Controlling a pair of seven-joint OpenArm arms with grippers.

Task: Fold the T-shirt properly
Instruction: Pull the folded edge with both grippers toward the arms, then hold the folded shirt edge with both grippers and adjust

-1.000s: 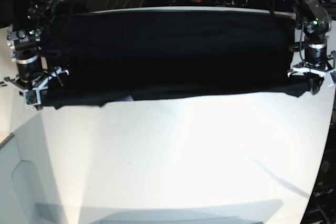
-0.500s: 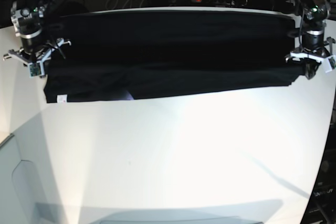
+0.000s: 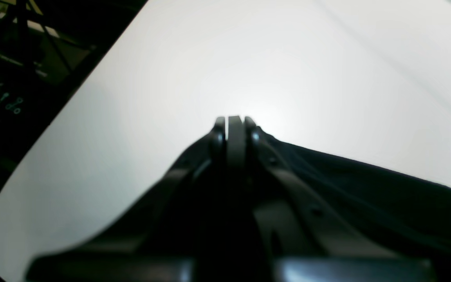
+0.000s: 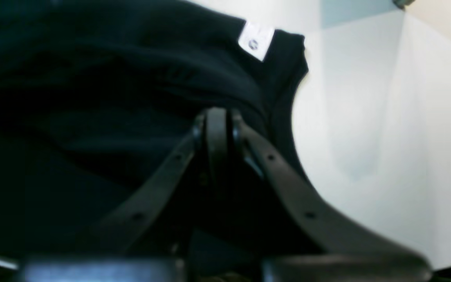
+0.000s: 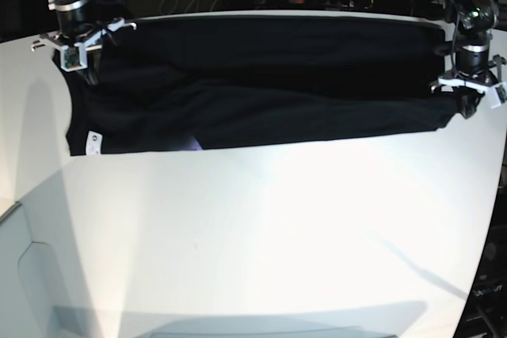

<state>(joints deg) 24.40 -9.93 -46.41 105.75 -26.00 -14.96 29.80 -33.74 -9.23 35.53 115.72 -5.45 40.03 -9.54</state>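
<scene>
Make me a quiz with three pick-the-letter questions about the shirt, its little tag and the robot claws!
1. Where does the T-shirt lie on the table?
A. along the far edge
B. in the middle
C. along the near edge

2. What colour is the small tag?
A. red
B. white
C. green

3. How do the jaws of the right gripper stand?
A. wide open
B. half open
C. shut

Answers: 1 A, the base view shows bare table in front of the shirt. 2 B, the tag shows white against black cloth. 3 C, the right wrist view shows the jaws pressed together.
</scene>
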